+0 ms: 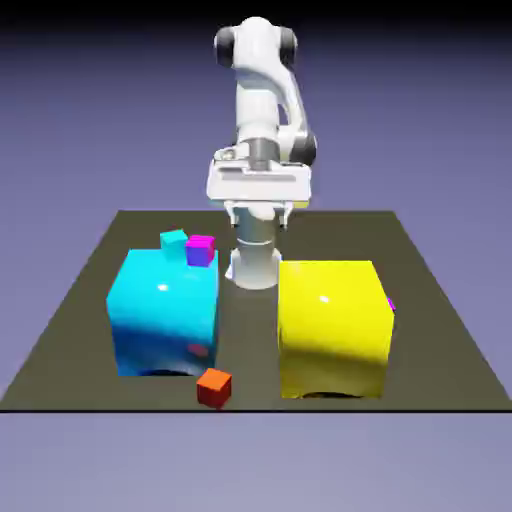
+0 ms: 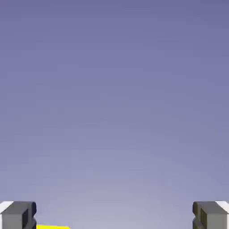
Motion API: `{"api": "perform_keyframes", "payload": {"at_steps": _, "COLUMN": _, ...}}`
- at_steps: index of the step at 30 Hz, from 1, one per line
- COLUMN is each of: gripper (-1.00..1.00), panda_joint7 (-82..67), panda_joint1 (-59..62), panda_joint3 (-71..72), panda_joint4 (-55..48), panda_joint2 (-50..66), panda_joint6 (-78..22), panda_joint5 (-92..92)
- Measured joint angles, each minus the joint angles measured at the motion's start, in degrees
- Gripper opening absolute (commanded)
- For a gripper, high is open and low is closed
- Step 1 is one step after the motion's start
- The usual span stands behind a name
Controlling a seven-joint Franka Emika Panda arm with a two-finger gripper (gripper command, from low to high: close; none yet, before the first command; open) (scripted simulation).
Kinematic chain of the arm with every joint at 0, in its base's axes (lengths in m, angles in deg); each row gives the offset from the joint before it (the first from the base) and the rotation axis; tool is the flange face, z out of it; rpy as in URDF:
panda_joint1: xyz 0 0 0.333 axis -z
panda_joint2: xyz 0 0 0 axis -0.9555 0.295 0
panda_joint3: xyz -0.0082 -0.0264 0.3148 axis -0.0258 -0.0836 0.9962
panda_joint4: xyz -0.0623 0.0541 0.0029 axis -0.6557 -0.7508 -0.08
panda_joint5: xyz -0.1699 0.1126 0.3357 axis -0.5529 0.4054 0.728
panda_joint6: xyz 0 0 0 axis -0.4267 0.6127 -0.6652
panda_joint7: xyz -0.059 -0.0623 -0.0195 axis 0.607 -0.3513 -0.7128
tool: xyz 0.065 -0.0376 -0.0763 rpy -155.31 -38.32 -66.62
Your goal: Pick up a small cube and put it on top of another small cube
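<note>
Exterior view shows the whole table [image 1: 440,300]; hand view shows only backdrop, the two finger tips [image 2: 18,215] far apart at its lower corners, and a yellow sliver by one tip; gripper [image 1: 258,215] released, nothing between the jaws, raised at the far edge; red-orange small cube [image 1: 214,387] sits well in front of and below it, at the near edge, flat, one corner toward the camera, touching nothing; cyan block [image 1: 165,315] and yellow block [image 1: 333,325] stand between; teal cube [image 1: 173,240] and magenta-purple cube [image 1: 200,250] lie on top of the cyan block.

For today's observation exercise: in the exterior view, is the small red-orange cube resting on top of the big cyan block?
No, the red-orange cube lies on the table at the front lower corner of the cyan block.
</note>
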Motion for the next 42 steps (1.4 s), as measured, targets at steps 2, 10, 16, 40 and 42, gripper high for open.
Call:
{"api": "perform_keyframes", "payload": {"at_steps": 2, "gripper": 0.0, "panda_joint7": -1.9, "panda_joint1": 3.1, "panda_joint3": 2.8, "panda_joint4": -2.5, "panda_joint2": 4.2, "panda_joint6": -3.2, "panda_joint5": -3.3}}
{"api": "perform_keyframes", "payload": {"at_steps": 10, "gripper": 0.0, "panda_joint7": -9.5, "panda_joint1": 15.3, "panda_joint3": 14.2, "panda_joint4": -12.4, "panda_joint2": 20.8, "panda_joint6": -15.8, "panda_joint5": -16.6}}
{"api": "perform_keyframes", "payload": {"at_steps": 16, "gripper": 0.0, "panda_joint7": -15.2, "panda_joint1": 24.6, "panda_joint3": 22.8, "panda_joint4": -19.9, "panda_joint2": 33.2, "panda_joint6": -25.3, "panda_joint5": -26.6}}
{"api": "perform_keyframes", "payload": {"at_steps": 40, "gripper": -1.0, "panda_joint7": -26.3, "panda_joint1": 44.1, "panda_joint3": 40.7, "panda_joint4": -37.6, "panda_joint2": 68.4, "panda_joint6": -44.8, "panda_joint5": -57.3}}
{"api": "perform_keyframes", "payload": {"at_steps": 42, "gripper": -1.0, "panda_joint7": -28.9, "panda_joint1": 45.6, "panda_joint3": 44.1, "panda_joint4": -36.9, "panda_joint2": 64.3, "panda_joint6": -47.1, "panda_joint5": -52.9}}
